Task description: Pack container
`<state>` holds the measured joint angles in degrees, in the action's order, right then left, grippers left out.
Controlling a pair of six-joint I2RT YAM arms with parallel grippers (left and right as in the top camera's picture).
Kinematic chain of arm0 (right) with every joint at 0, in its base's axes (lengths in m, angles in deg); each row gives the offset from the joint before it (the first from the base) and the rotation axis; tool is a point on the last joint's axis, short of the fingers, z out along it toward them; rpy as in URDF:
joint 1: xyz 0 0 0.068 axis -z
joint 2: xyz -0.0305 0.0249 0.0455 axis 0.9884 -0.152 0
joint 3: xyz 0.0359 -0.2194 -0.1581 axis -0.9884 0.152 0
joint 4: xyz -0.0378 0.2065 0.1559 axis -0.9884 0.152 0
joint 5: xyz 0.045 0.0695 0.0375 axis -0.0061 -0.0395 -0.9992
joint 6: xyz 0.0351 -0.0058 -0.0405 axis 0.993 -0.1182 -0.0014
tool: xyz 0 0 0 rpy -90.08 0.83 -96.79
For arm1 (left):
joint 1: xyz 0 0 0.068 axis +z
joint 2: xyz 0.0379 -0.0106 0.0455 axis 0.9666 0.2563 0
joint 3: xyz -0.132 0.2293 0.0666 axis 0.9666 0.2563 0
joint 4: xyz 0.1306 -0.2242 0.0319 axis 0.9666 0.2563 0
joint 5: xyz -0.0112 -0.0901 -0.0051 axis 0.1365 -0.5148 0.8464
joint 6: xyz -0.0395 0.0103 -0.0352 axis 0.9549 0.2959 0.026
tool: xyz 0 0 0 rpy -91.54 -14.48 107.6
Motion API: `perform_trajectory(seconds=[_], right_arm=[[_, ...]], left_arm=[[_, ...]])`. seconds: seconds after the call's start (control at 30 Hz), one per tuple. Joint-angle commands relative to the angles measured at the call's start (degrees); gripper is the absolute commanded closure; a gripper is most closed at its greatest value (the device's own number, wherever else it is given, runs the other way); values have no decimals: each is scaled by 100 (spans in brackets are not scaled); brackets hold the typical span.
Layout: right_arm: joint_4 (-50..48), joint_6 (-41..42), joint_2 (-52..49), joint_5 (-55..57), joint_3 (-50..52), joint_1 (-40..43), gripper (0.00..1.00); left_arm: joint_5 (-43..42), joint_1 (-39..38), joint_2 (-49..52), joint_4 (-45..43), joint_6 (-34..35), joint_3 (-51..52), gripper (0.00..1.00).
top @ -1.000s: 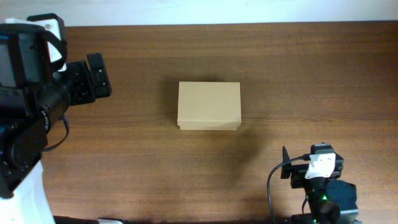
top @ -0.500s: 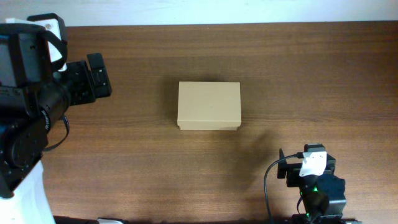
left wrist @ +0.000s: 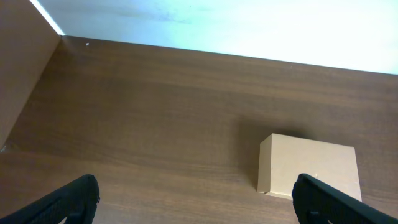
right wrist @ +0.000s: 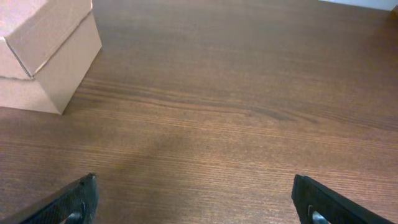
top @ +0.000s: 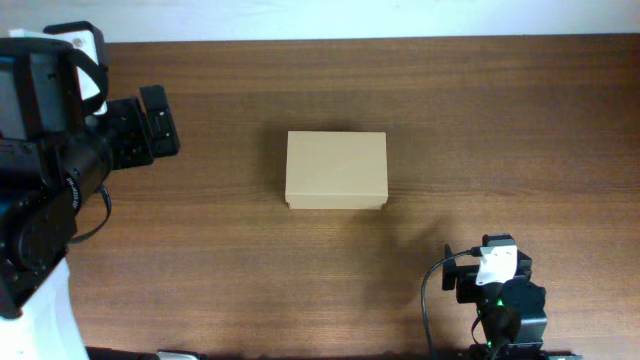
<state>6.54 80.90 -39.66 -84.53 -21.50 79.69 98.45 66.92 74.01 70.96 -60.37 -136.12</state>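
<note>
Container [top: 336, 171]: a plain tan cardboard box, lying flat near the middle of the bench [top: 480, 120], its lid closed and level with the top. Overhead view: the long sides run left to right, and a thin shadow falls along the near edge. All four sides stand free; nothing touches the box or rests on it. Left wrist view: the container [left wrist: 309, 171] sits ahead and to the right, with one short wall and the flat top in sight. Right wrist view: one corner of the container [right wrist: 37, 50] fills the upper left, and a seam line runs across the wall where the lid flap meets the body.

Left gripper [left wrist: 198, 202]: jaws spread wide, the two dark fingertips at the lower corners of the frame, holding nothing, well apart from the box. Right gripper [right wrist: 198, 202]: likewise spread wide and holding nothing, over bare wood.

Left arm [top: 60, 170]: at the bench's upper left corner overhead. Right arm [top: 505, 300]: at the lower right edge, a black cable [top: 432, 295] looping beside it.
</note>
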Motion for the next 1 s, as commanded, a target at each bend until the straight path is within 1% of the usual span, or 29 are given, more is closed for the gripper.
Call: perform_trajectory(seconds=[0.0, 0.6, 0.73, 0.83, 0.9, 0.97], right_arm=[[-22, 48, 81, -50, 48, 46, 1], [-22, 48, 81, -50, 48, 46, 1], [-22, 48, 81, -50, 48, 46, 1], [-22, 48, 81, -50, 48, 46, 1], [-22, 48, 81, -50, 48, 46, 1], [-22, 48, 81, -50, 48, 46, 1]], left_arm=[[59, 15, -9, 0, -9, -4, 0], [59, 15, -9, 0, -9, -4, 0], [59, 15, -219, 0, -9, 59, 0], [59, 15, -726, -2, -9, 492, 0], [59, 15, -1185, -7, -9, 1047, 0], [411, 15, -1722, -149, -125, 1823, 0]])
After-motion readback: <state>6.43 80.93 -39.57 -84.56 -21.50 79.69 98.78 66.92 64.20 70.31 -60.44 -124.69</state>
